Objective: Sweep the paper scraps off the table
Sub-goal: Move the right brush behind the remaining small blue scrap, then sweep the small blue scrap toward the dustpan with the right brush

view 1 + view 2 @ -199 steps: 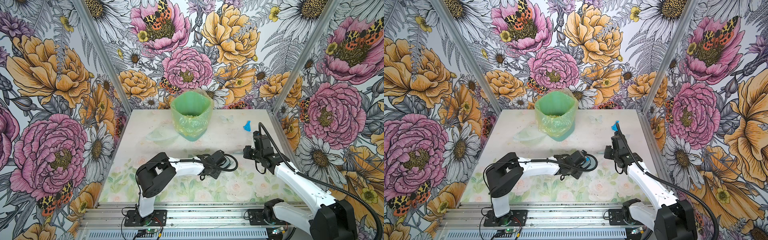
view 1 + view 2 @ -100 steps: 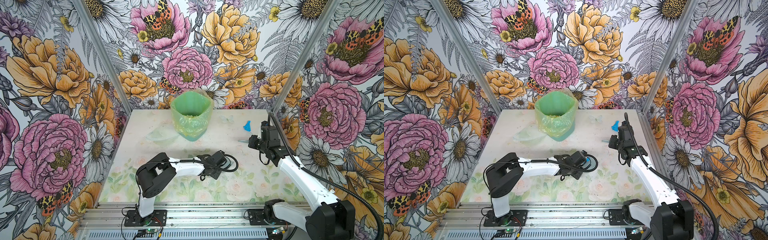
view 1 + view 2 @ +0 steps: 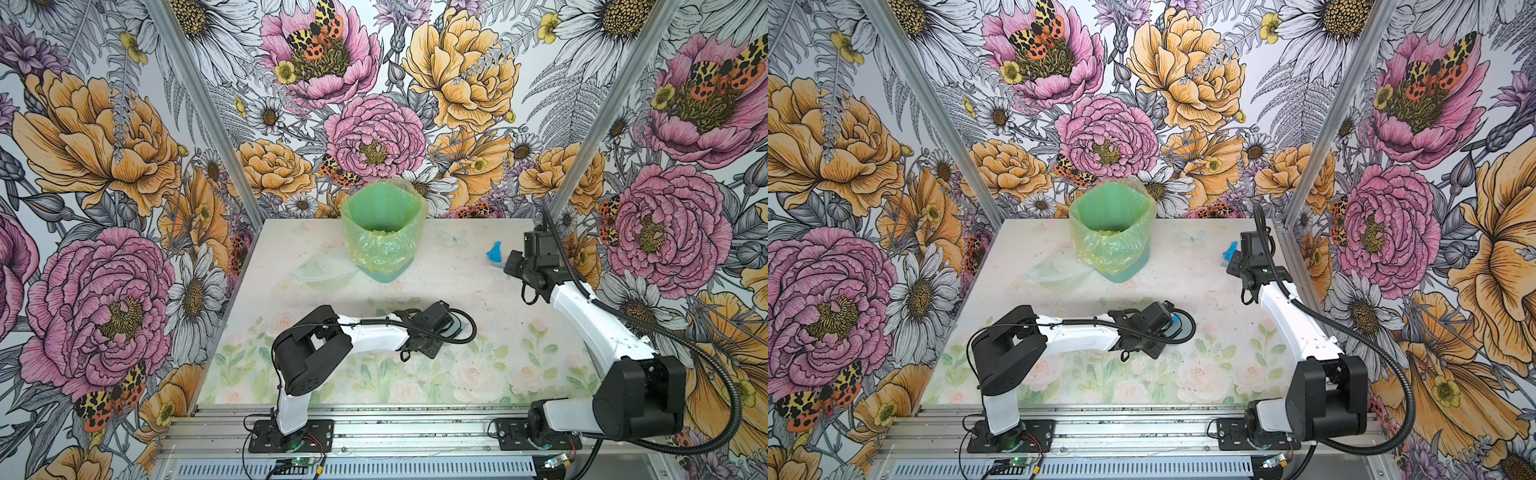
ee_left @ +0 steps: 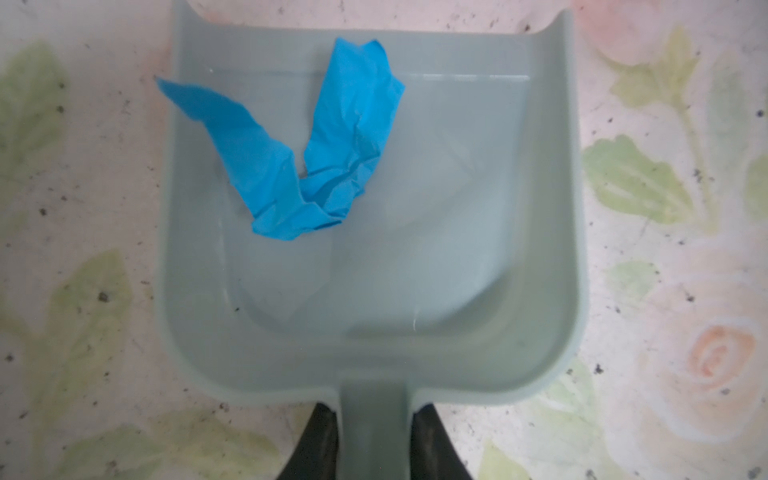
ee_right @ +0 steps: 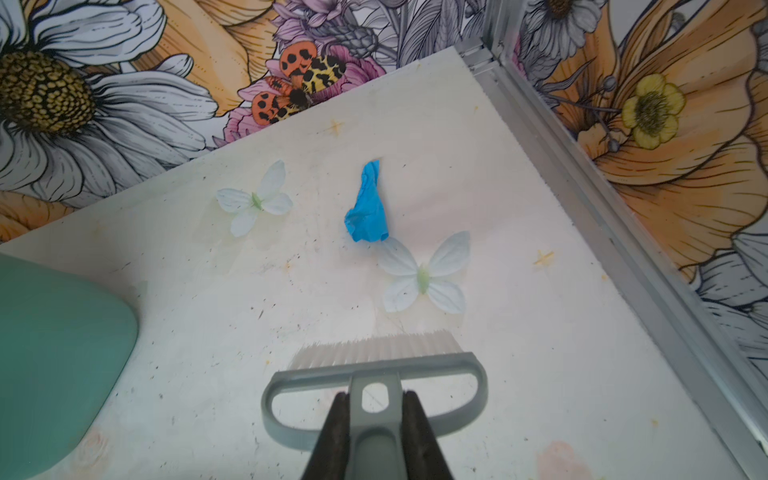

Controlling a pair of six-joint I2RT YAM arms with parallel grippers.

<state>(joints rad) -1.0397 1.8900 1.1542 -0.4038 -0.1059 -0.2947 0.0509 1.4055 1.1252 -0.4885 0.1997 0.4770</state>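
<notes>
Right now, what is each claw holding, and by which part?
Left gripper: grey-blue plastic dustpan, by its handle. Right gripper: grey white-bristled brush, by its handle.

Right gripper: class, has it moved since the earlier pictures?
Yes. The right gripper has moved toward the back wall and rightward, nearer the blue scrap.

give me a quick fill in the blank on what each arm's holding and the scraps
The left gripper is shut on the handle of the ____.
The paper scrap lying in it is ____.
The right gripper holds a ____, short of a second scrap on the table.
Missing: dustpan; blue; brush.
</notes>
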